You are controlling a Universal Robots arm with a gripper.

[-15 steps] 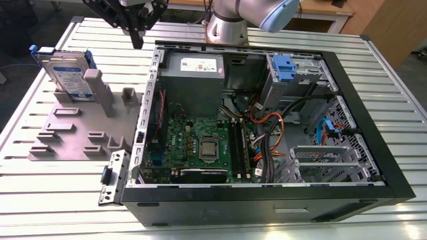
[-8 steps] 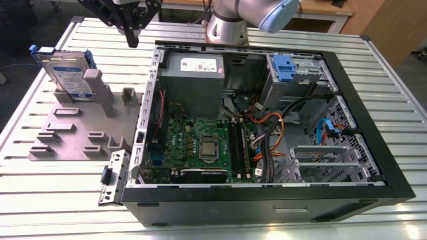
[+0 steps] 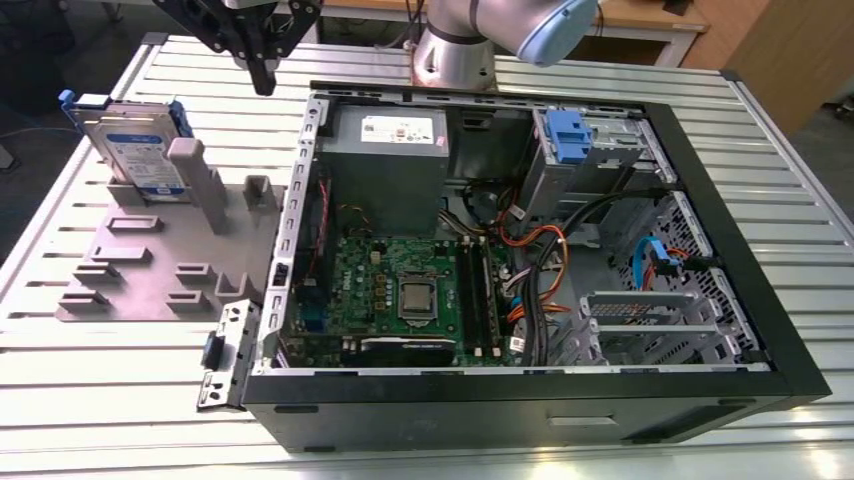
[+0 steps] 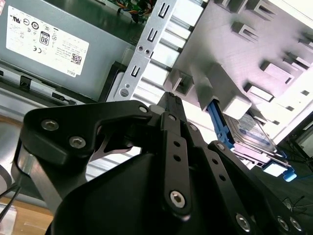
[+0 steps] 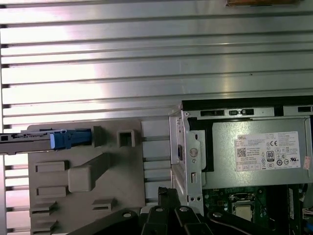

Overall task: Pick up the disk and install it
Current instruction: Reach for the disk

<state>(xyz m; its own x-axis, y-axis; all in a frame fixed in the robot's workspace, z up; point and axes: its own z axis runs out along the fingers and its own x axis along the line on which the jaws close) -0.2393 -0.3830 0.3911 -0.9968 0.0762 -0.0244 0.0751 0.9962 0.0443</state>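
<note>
The disk (image 3: pixel 134 146), silver-grey with a white-and-blue label in a blue carrier, stands on edge in a slot of the grey fixture (image 3: pixel 147 262) at the exterior view's left. It also appears edge-on in the first wrist view (image 5: pixel 58 139) and tilted in the second wrist view (image 4: pixel 250 135). My gripper (image 3: pixel 264 82) hangs above the table between the fixture and the computer case, to the right of the disk and apart from it. Its black fingers meet at one tip in both wrist views (image 4: pixel 168 98) (image 5: pixel 167 192), with nothing held.
The open computer case (image 3: pixel 727 235) lies on the slatted metal table (image 3: pixel 80 400). Inside are a grey power supply (image 3: pixel 387 135), the motherboard (image 3: pixel 400 295), a bay with a blue carrier (image 3: pixel 569 135), a metal drive cage (image 3: pixel 643 312) and loose cables. The arm's base (image 3: pixel 454 55) stands behind the case.
</note>
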